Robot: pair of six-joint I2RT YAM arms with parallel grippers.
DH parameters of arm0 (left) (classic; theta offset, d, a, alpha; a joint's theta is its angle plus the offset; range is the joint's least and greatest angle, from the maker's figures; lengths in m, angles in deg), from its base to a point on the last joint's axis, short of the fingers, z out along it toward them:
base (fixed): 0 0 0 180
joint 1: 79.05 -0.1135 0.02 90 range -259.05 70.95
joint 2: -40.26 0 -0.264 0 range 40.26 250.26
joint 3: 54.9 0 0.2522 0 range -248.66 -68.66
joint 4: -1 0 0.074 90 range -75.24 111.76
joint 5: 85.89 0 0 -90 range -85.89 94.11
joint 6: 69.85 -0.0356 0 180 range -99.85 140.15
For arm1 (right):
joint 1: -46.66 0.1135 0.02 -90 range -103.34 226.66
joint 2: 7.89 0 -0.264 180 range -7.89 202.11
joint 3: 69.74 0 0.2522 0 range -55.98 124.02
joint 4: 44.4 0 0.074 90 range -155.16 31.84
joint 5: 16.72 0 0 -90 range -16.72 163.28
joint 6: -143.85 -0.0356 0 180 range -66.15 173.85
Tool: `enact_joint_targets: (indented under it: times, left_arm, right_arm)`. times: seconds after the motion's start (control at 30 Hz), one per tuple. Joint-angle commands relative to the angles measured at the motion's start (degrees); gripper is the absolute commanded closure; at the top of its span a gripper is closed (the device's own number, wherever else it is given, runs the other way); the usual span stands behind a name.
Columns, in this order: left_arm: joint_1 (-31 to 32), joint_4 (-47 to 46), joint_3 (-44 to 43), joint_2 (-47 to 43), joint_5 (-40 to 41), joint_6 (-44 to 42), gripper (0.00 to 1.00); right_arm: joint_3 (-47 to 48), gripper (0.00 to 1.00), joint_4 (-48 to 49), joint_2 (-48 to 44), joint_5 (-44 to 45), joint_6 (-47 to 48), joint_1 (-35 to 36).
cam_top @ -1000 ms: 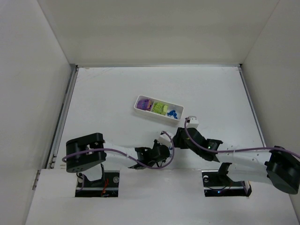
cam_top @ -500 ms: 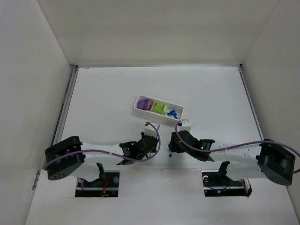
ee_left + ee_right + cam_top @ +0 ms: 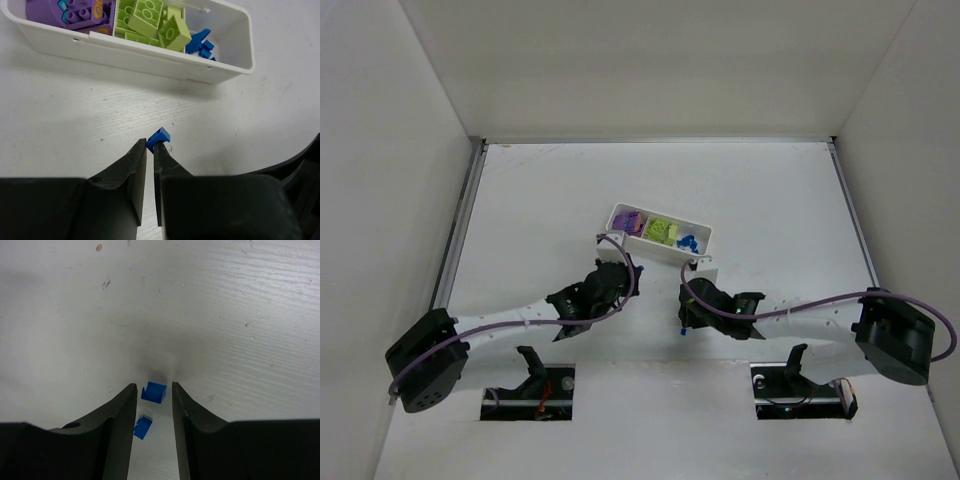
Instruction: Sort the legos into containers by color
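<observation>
Two blue legos (image 3: 153, 392), between parted jaws

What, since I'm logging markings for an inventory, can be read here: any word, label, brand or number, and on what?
None: no word, number or brand can be read in any view.
Yellow and cyan marks on a purple lego in the white tray: cut off by the frame edge, not legible as text.

White arms (image 3: 510, 318), black pincers (image 3: 150, 145), purple cables (image 3: 830, 298)
</observation>
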Motion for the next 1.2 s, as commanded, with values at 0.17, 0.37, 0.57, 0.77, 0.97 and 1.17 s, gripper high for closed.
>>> enact_joint_targets:
  times: [0.17,0.37,0.57,0.77,0.97,1.17]
  left_arm:
    - [-4.3,-6.5,-7.7,4.8,-7.0,-0.6,0.93]
    - [-4.5,-8.8,-13.3,11.1,-10.0,-1.4,0.92]
    - [-4.4,-10.2,-20.2,19.5,-12.4,-1.9,0.92]
    - [-5.4,-10.9,-27.8,28.9,-12.6,-3.7,0.91]
    - [-7.0,-9.5,-33.6,34.9,-13.1,-4.1,0.89]
    - [-7.0,-8.2,-35.3,35.2,-12.4,-5.5,0.74]
  right_arm:
    - [3.5,0.70,-3.0,2.3,1.0,-0.1,0.5]
    - [1.6,0.76,-2.2,-2.2,2.2,-0.9,0.3]
    - [-2.8,0.77,-1.8,-12.6,5.0,-1.3,-2.8]
    - [-6.5,0.76,0.3,-21.4,3.9,-1.9,-7.2]
    - [-7.0,0.76,2.1,-23.7,3.3,-1.0,-10.3]
    - [-5.9,0.76,4.6,-23.9,2.2,0.9,-14.3]
